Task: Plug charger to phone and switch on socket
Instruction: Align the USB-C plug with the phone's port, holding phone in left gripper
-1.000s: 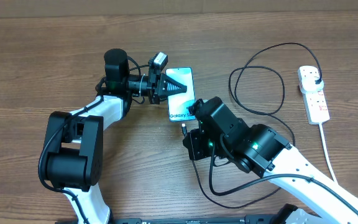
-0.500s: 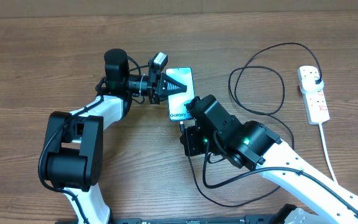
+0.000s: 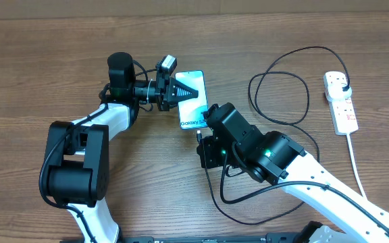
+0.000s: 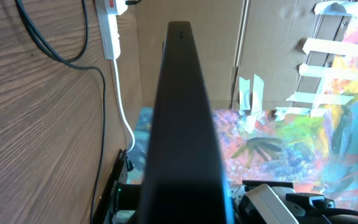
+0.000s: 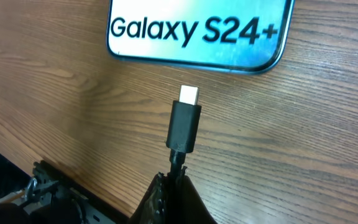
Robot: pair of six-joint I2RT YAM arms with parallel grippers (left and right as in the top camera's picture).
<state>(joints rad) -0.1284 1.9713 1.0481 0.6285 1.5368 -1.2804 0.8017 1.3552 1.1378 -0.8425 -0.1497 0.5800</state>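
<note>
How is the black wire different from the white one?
The black charger is thin and curls in big loops; the white cord is thicker and runs almost straight. The right fingers hold the charger's tip; nothing holds the white cord. Both end at the socket.

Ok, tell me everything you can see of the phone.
The phone is a slim slab with rounded corners, dark edges and a glossy light-blue screen reading Galaxy S24+. It is screen-up, flat over the wooden table, the left tool apparently clamping its left side. The charger tip points at its near edge, not touching.
</note>
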